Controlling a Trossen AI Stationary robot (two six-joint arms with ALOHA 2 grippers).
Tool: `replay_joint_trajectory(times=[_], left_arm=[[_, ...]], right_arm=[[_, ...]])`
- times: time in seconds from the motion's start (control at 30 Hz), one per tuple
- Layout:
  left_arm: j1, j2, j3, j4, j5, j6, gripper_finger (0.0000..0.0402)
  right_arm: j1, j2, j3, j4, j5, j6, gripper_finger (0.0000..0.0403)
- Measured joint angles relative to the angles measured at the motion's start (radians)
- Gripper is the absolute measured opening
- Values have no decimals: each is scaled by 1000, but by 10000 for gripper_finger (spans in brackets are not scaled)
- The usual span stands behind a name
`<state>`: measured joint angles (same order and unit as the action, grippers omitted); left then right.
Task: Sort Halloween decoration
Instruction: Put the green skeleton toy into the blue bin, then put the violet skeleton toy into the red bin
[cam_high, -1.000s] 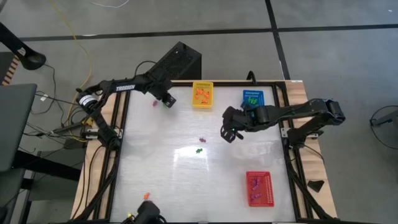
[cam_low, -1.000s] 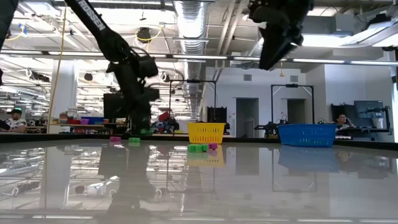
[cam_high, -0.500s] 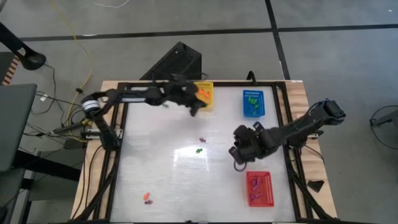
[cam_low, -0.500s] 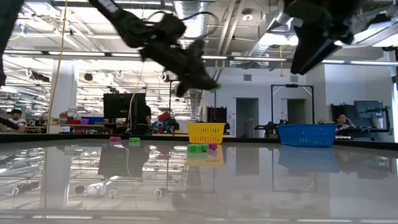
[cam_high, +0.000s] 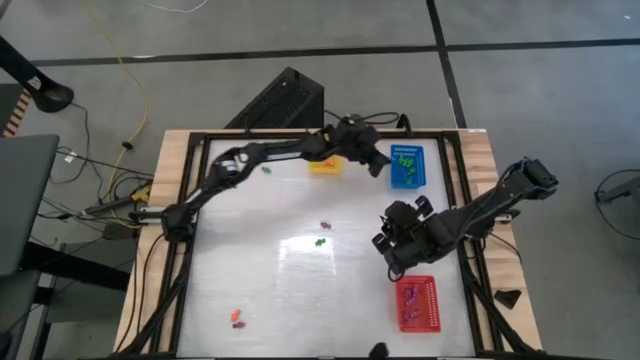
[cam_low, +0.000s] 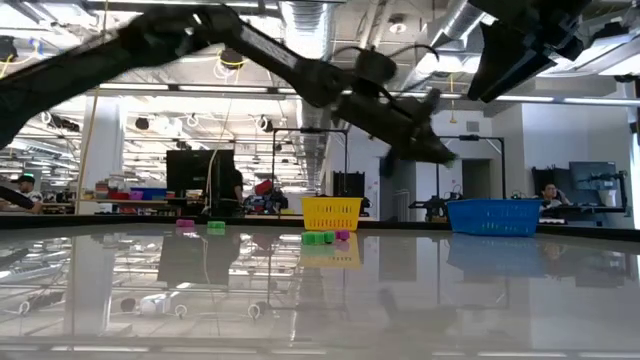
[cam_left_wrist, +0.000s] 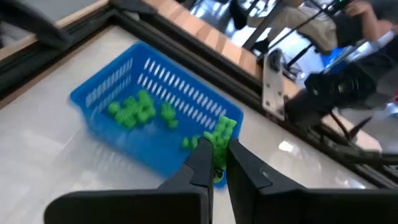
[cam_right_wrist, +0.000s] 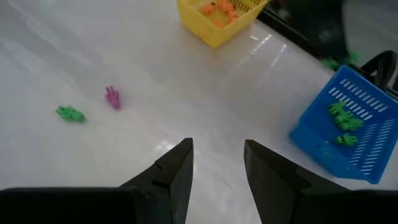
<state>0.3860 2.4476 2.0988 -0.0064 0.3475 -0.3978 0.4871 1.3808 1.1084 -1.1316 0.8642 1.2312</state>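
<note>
Reaching over the tabletop's far edge, left gripper (cam_left_wrist: 214, 163) pinched tight on a green trinket (cam_left_wrist: 219, 155) just beside the blue basket (cam_high: 406, 165). Hovering above bare tabletop on the right side, right gripper (cam_right_wrist: 217, 165) parted and holding nothing. Lying mid-table, one purple piece (cam_right_wrist: 112, 96) and one green piece (cam_right_wrist: 70, 113); two more near the front left corner (cam_high: 237, 319).

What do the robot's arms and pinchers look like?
Both arms are dark, thin and jointed. The left gripper and the right gripper each end in two flat, black, tapering fingers. A silvery ring circles the left arm's elbow. Thin black cables run along the arms.
</note>
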Motion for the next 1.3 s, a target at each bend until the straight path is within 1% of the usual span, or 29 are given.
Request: replay_joint_trajectory(times=[0.1, 0.2, 0.23, 0.3, 0.33, 0.43, 0.57, 0.67, 0.77, 0.9, 0.93, 1.0, 1.03, 1.1, 1.2, 1.23, 1.3], left_arm=[[-6, 107, 148, -11, 21, -26, 11], [-14, 187, 255, -7, 28, -82, 11], [-16, 202, 260, 10, 32, -101, 11], [-21, 210, 226, 81, 30, -144, 14], [-23, 210, 215, 92, 12, -153, 17], [-30, 209, 210, 88, -81, -137, 32], [-30, 208, 210, 71, -95, -119, 64], [-27, 208, 210, 69, -83, -111, 94], [-20, 208, 217, 65, -50, -94, 124], [-5, 208, 247, 42, 38, -111, 153], [3, 207, 258, 13, 75, -114, 158], [26, 190, 252, -25, 182, -118, 163], [40, 179, 252, -68, 223, -125, 163], [75, 141, 252, -205, 273, -125, 163], [136, 52, 252, -459, 284, -18, 158], [153, 17, 253, -551, 268, 38, 155], [182, -60, 254, -751, 194, 160, 151]], right_arm=[[17, 0, 0, 8, 4, 3, 172], [46, 1, 0, 9, 35, 19, 172], [54, 1, 0, 9, 43, 26, 172], [73, 1, 0, 9, 54, 37, 172], [83, 1, 0, 9, 55, 44, 172], [107, 1, 0, 11, 58, 53, 172], [122, 1, 0, 14, 59, 64, 172], [121, 1, 0, 20, 59, 64, 172], [114, 1, 0, 20, 59, 78, 172], [109, 1, 0, 19, 59, 79, 172], [106, 1, 0, 19, 59, 79, 172], [106, 1, 0, 18, 59, 79, 172], [106, 1, 0, 18, 59, 79, 172], [107, 1, 0, 19, 59, 79, 172], [107, 1, 0, 23, 59, 81, 172], [107, 1, 0, 27, 59, 81, 172], [107, 1, 0, 39, 59, 81, 172]])
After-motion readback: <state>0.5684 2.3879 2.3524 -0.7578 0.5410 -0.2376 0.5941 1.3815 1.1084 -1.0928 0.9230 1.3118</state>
